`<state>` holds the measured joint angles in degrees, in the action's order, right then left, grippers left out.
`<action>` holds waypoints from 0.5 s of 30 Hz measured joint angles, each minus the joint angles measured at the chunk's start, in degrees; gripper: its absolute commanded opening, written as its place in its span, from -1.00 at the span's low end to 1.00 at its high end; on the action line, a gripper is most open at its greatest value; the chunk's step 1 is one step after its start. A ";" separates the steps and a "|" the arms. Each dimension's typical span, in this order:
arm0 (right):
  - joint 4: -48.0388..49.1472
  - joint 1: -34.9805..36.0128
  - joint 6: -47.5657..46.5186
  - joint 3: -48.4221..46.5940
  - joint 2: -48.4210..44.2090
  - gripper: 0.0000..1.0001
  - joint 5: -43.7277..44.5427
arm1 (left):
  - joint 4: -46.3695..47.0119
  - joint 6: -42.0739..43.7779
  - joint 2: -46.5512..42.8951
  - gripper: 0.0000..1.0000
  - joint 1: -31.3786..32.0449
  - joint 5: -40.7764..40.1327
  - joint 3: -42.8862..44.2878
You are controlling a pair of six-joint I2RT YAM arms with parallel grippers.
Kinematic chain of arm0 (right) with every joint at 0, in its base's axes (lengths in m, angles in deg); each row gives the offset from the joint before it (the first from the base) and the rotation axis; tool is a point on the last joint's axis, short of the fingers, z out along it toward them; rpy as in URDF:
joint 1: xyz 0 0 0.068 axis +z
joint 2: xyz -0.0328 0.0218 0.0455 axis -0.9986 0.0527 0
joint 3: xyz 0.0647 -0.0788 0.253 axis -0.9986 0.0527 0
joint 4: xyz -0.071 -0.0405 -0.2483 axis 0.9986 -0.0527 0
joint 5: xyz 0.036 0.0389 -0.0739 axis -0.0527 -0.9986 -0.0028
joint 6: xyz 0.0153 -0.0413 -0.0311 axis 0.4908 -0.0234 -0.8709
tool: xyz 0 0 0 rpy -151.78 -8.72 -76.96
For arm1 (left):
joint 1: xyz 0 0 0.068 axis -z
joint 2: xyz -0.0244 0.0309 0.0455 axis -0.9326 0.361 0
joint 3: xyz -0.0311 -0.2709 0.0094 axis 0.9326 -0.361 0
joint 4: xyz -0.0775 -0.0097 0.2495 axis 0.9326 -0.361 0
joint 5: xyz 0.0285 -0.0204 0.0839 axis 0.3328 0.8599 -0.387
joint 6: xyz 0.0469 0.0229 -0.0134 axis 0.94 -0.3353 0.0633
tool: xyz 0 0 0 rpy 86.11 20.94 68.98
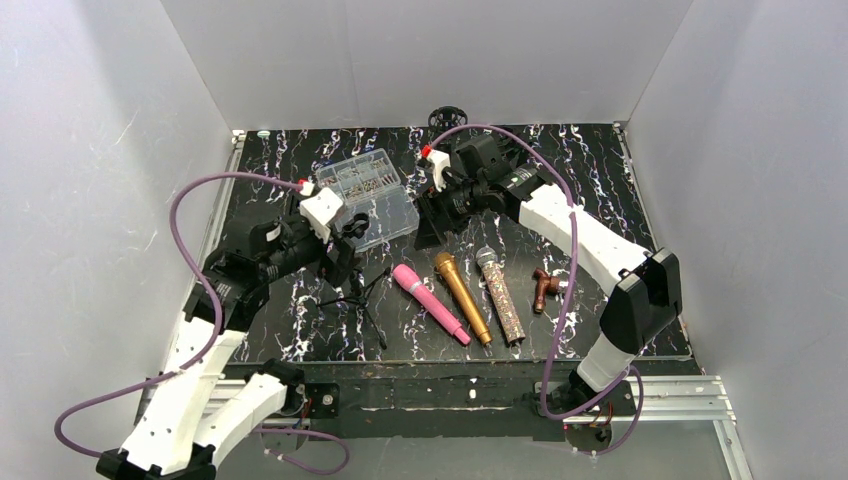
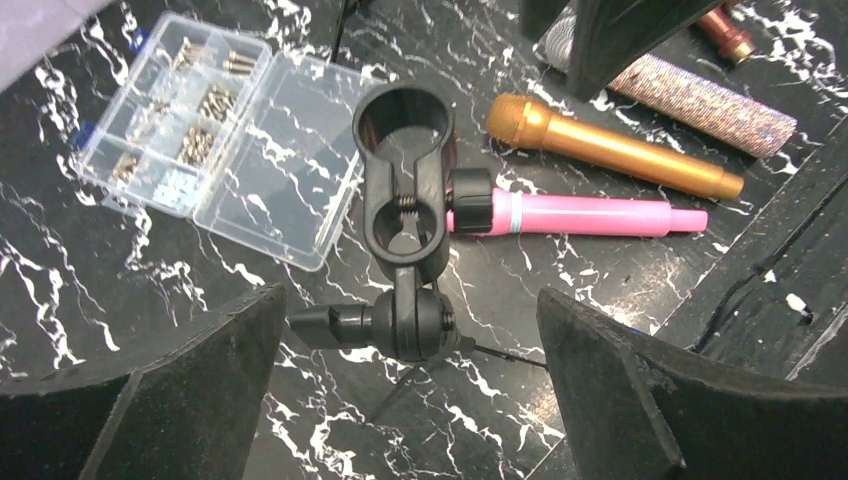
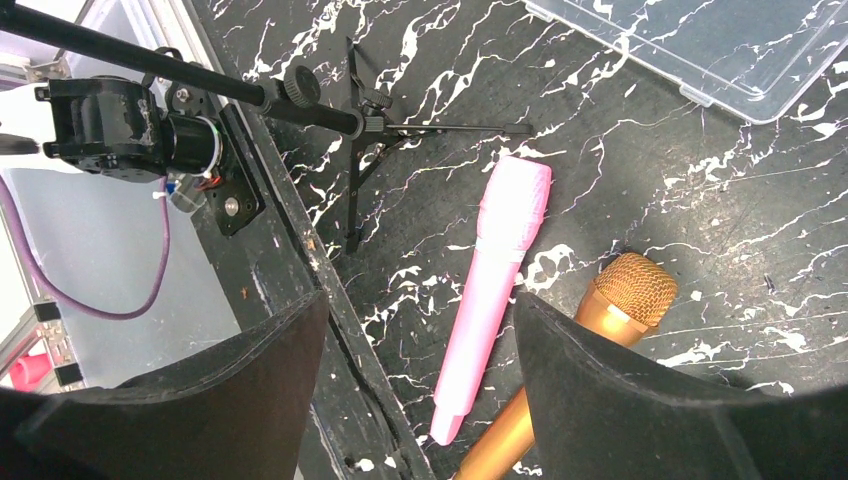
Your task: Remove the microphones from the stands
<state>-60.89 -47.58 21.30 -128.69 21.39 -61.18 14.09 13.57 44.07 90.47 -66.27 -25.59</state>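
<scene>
The black tripod stand (image 1: 352, 292) stands at the left of the table, and its clip (image 2: 404, 165) is empty. Three microphones lie side by side on the table: a pink microphone (image 1: 430, 303), a gold one (image 1: 462, 298) and a glittery one (image 1: 500, 295). My left gripper (image 2: 410, 330) is open, its fingers wide on either side of the stand's swivel joint (image 2: 412, 322) without touching it. My right gripper (image 3: 415, 350) is open and hovers above the table with the pink microphone (image 3: 495, 290) and gold microphone (image 3: 625, 295) below it, holding nothing.
A clear plastic box of screws (image 1: 368, 195) sits behind the stand. A small brown fitting (image 1: 545, 288) lies right of the glittery microphone. A black round part (image 1: 448, 117) rests at the back wall. The stand's legs (image 3: 365, 125) spread near the table's front edge.
</scene>
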 measured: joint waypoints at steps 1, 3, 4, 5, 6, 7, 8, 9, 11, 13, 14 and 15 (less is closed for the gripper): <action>0.00 -0.02 0.00 0.02 0.00 0.52 0.00 | 0.02 -0.13 -0.28 0.97 0.00 -0.52 -0.96; 0.00 -0.02 0.00 0.04 0.00 0.52 0.02 | 0.04 -0.17 -0.52 0.97 0.00 -1.49 -2.60; 0.00 -0.02 0.00 0.07 0.00 0.51 0.02 | 0.09 -0.22 -0.79 0.97 0.00 -2.12 -3.50; 0.00 -0.02 0.00 0.07 0.00 0.51 0.02 | 0.09 -0.26 -1.07 0.96 0.00 -2.67 -4.15; 0.00 -0.02 0.00 0.11 0.00 0.51 0.02 | 0.24 -0.46 -1.46 0.96 0.00 -2.99 -4.68; 0.11 -0.04 0.00 0.22 0.00 0.52 0.02 | 0.72 -0.70 -2.14 0.97 0.00 -3.45 -5.46; 0.31 -0.04 0.00 0.48 -0.02 0.52 0.00 | 1.20 -1.03 -2.82 0.97 0.00 -3.91 -6.19; 0.52 -0.07 0.00 0.81 -0.02 0.52 0.00 | 2.27 -1.49 -3.87 0.97 0.00 -4.33 -7.32; 0.68 -0.07 0.00 1.57 -0.02 0.52 0.00 | 4.22 -2.49 -5.77 0.95 0.00 -4.74 -9.64; 0.57 -0.13 0.02 1.97 -0.02 0.52 0.00 | 7.54 -3.78 -7.80 0.89 0.02 -5.22 -13.31; 0.63 -0.17 0.02 1.99 0.00 0.52 0.00 | 9.05 -4.26 -8.46 0.84 0.02 -5.49 -14.91; 0.68 -0.22 0.02 1.99 0.00 0.52 -0.02 | 11.72 -5.03 -9.16 0.76 0.02 -5.84 -17.33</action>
<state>-60.21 -47.80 21.32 -126.70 21.39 -61.20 25.81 8.54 34.92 90.49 -72.11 -42.92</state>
